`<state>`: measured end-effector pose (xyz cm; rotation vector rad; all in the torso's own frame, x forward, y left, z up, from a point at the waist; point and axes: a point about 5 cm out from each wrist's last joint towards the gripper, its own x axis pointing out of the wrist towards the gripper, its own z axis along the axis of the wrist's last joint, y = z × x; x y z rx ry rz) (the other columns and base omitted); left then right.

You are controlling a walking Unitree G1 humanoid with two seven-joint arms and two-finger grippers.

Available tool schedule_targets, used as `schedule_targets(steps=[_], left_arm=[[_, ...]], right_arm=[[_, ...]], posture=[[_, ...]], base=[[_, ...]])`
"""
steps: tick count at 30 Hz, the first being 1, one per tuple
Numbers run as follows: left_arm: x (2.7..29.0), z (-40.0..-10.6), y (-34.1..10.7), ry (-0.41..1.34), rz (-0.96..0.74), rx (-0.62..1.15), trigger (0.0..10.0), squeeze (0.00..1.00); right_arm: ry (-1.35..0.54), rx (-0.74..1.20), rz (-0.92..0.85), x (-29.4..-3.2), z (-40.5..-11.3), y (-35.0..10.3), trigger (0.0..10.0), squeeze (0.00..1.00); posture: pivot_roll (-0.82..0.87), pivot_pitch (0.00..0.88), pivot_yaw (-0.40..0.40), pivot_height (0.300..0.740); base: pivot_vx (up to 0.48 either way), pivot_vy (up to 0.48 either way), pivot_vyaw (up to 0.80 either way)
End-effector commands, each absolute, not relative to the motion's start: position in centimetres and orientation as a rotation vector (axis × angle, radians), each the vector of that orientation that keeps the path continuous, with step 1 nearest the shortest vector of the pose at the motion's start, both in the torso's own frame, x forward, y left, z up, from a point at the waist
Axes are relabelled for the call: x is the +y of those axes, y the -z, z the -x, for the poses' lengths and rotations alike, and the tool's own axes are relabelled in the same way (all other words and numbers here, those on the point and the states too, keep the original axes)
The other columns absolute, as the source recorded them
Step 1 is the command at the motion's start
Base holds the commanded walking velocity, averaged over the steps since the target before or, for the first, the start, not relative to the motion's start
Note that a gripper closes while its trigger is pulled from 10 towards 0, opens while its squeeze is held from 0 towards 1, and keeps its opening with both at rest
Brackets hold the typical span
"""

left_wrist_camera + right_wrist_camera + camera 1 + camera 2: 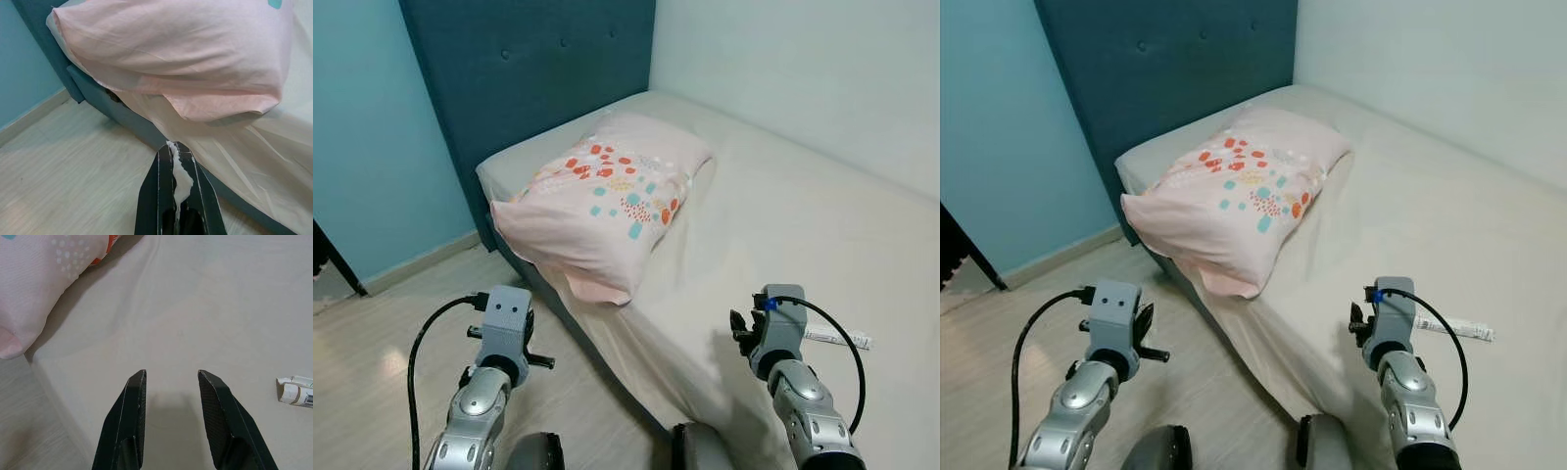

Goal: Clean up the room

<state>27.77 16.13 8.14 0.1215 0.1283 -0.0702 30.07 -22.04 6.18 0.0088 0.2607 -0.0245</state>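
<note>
Left end effector (179, 147) lower left over floor (372, 343), clamped on white tissue scrap (180, 177). Right end effector (171, 374) fingers apart above bed (822, 225); tube (837, 339) lower right; pillow (602, 201) centre.

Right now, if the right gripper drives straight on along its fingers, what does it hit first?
Probably the bare bedsheet. The right gripper is open and angled down at it; the tube lies off to one side, the pillow to the other. Depth unclear.

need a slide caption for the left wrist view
Left gripper shut on a white scrap, facing the pink pillow overhanging the bed edge.
</note>
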Motion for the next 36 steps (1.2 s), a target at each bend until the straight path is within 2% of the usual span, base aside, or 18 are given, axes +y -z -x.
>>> schedule_targets(steps=[1,4,5,9,10,13,18,20,27,36], left_arm=[[16.5,-27.6,-8.1,0.083,-0.16,0.139,10.0,0.0],[16.6,-27.5,-8.2,0.095,-0.172,0.135,10.0,0.0],[16.7,-27.5,-8.3,0.097,-0.174,0.13,10.0,0.0],[17.0,-27.5,-8.8,0.103,-0.182,0.112,10.0,0.0],[17.3,-27.5,-9.3,0.118,-0.187,0.091,10.0,0.0],[18.0,-27.3,-10.7,0.162,-0.195,0.045,10.0,0.0],[18.4,-27.1,-11.1,0.187,-0.235,0.031,10.0,0.0],[18.7,-26.5,-12.5,0.256,-0.295,-0.011,10.0,0.0],[18.9,-26.0,-14.8,0.342,-0.345,-0.079,10.0,0.0],[18.6,-25.8,-17.1,0.417,-0.361,-0.133,10.0,0.0]], right_arm=[[0.053,0.303,0.024,-22.9,-30.1,-5.7,10.0,0.0],[0.075,0.359,0.067,-23.9,-30.8,-5.6,10.0,0.0],[0.087,0.375,0.076,-24.4,-31.2,-5.8,10.0,0.07],[0.117,0.381,0.087,-25.4,-32.1,-6.4,10.0,0.07],[0.153,0.39,0.086,-26.2,-32.5,-6.7,10.0,1.0],[0.256,0.403,0.029,-28.0,-33.1,-7.6,10.0,1.0],[0.289,0.402,-0.019,-28.4,-33.3,-7.8,10.0,1.0],[0.321,0.413,-0.018,-28.8,-33.4,-8.0,10.0,1.0],[0.375,0.403,-0.052,-29.4,-33.7,-8.5,10.0,1.0],[0.429,0.345,-0.024,-30.5,-34.2,-10.1,10.0,1.0]], posture=[[0.06,0.102,-0.041,0.595],[0.07,0.113,-0.04,0.595],[0.07,0.12,-0.043,0.595],[0.07,0.12,-0.043,0.595],[0.1,0.15,-0.047,0.595],[0.12,0.176,-0.044,0.595],[0.14,0.198,-0.04,0.595],[0.19,0.245,-0.029,0.595],[0.24,0.299,-0.001,0.595],[0.26,0.325,0.034,0.595]], base=[[0.0,0.0,0.0],[0.0,0.0,0.0],[0.0,0.0,0.0],[0.0,0.0,0.0],[0.0,0.0,0.0],[0.0,0.0,0.0],[0.0,0.0,0.0],[0.0,0.0,0.0],[0.0,0.0,0.0],[0.0,0.0,0.0]])
